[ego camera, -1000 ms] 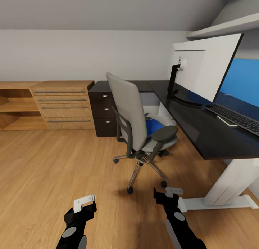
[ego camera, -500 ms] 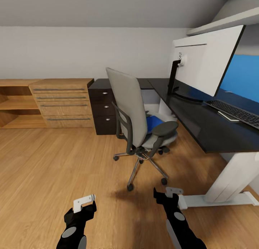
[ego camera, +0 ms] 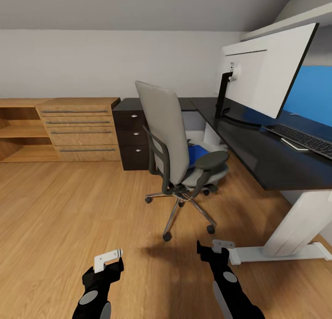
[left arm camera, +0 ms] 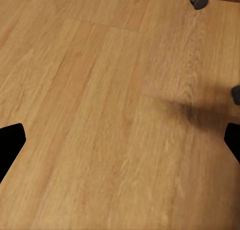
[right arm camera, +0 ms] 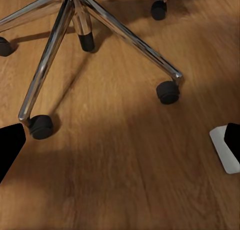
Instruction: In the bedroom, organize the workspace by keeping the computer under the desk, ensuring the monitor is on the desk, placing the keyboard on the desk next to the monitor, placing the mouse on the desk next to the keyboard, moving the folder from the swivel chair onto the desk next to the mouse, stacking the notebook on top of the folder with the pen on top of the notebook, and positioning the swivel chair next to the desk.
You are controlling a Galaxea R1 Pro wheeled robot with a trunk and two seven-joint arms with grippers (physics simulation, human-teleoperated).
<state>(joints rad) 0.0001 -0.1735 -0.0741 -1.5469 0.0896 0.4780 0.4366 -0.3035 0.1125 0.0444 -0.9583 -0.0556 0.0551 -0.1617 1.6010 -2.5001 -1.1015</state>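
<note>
A: Near stuff first. What were the grippers doing?

B: The black left gripper with white finger plates [ego camera: 109, 259] sat at the lower left of the head view, the matching right gripper [ego camera: 216, 249] at lower centre-right, both low over the oak-plank floor [ego camera: 69, 208]. Each wrist view had the dark fingertips at opposite edges with bare floor between, so both were spread wide and held nothing.

A: Next out?

B: The grey padded swivel chair with black armrests and a chrome star base [ego camera: 177, 143], centre frame, its back toward the camera. The right wrist view had its chrome legs and black castors [right arm camera: 167, 91]. I judged it rolls and spins easily, so a push low on the backrest or an armrest would suit.

A: The folder?

B: The flat bright blue folder [ego camera: 197, 154] lay on the chair seat, mostly hidden behind the backrest and armrest. Probably light, thin, slick; I'd pinch an edge overhanging the seat, and expect the chair to roll away if pressed.

A: Further back?

B: The long black desk [ego camera: 258, 157] at right, with the slim dark keyboard [ego camera: 305, 141] and the wide white-backed monitor [ego camera: 269, 69] on it. Black silver-knobbed drawers [ego camera: 131, 141] at centre. Oak drawer chest [ego camera: 78, 129] at the far left wall.
</note>
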